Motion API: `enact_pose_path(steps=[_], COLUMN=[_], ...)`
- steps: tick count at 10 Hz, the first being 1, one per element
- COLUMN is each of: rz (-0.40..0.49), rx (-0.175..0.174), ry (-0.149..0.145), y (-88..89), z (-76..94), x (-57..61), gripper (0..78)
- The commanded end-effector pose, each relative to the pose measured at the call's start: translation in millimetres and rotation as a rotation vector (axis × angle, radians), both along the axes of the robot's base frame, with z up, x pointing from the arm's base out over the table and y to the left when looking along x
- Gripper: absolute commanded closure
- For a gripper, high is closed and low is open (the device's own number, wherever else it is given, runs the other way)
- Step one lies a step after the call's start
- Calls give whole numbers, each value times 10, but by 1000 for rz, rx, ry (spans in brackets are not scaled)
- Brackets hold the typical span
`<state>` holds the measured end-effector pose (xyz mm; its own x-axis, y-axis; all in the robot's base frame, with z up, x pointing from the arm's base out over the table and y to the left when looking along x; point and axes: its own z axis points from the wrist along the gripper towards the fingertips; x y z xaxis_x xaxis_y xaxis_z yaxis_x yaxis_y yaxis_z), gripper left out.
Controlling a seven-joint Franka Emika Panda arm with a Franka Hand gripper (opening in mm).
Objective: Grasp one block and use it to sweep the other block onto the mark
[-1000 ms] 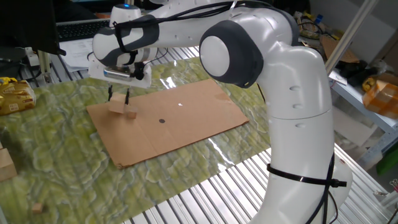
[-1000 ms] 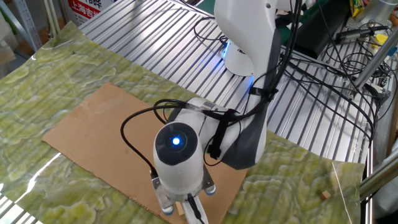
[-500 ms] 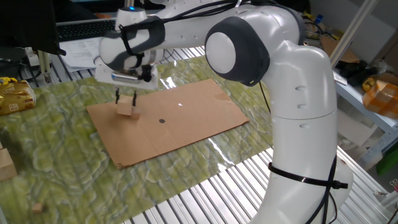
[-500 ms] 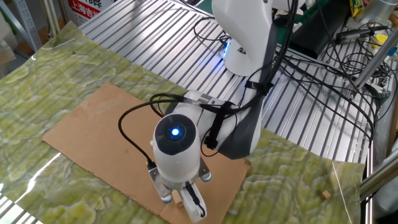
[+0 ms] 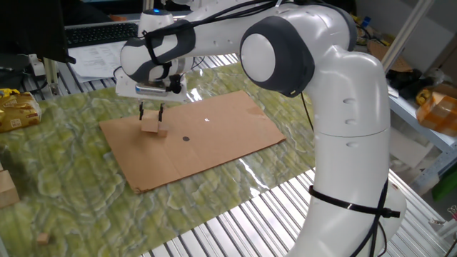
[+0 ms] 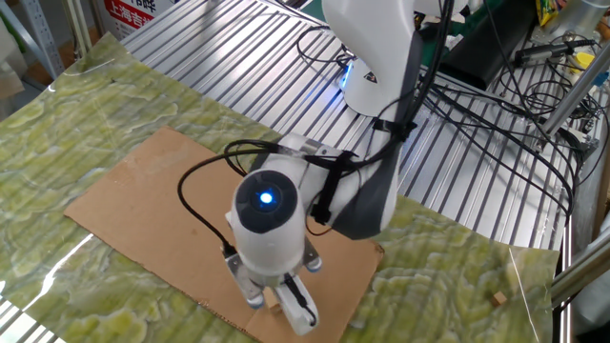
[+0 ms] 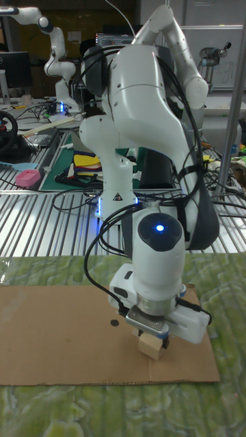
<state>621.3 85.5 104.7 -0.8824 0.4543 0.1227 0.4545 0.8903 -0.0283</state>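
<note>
The fingers (image 5: 151,114) point straight down and are closed on the big block (image 5: 149,126), one dark finger on each of two opposite faces. The block hangs directly under them, its base at or just above the cardboard (image 5: 221,125); I cannot tell whether it touches. In the tall fixed view the same block (image 7: 152,344) shows below the wrist, with a dark finger tip showing at the block's right side. In the other fixed view only a sliver of it (image 6: 274,307) shows beside the fingers.

The small block (image 5: 163,133) sits on the cardboard just beside the fingers, low against the held block on the side that faces the mark. The two blocks look to be touching.

The mark (image 5: 186,138) lies on the cardboard beyond the small block, near the fingers but apart from both blocks, so that held block, small block and mark run roughly in a line. In the tall fixed view the mark (image 7: 113,323) shows to one side of the fingers, close to the wrist housing.

The cardboard lies flat beneath the fingers on a green marbled mat (image 5: 71,178) that covers the tabletop (image 5: 235,225).
</note>
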Motion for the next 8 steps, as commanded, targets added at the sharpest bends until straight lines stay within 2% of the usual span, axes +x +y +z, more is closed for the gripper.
enact_pose_path(steps=[1,2,4,8], rz=[44,44,68,149], rx=[20,20,12,1], ry=[-6,-6,-4,-6], y=[298,298,164,-168], z=[-5,-5,59,-56], x=[-33,-33,-40,-4], gripper=[763,763,763,763])
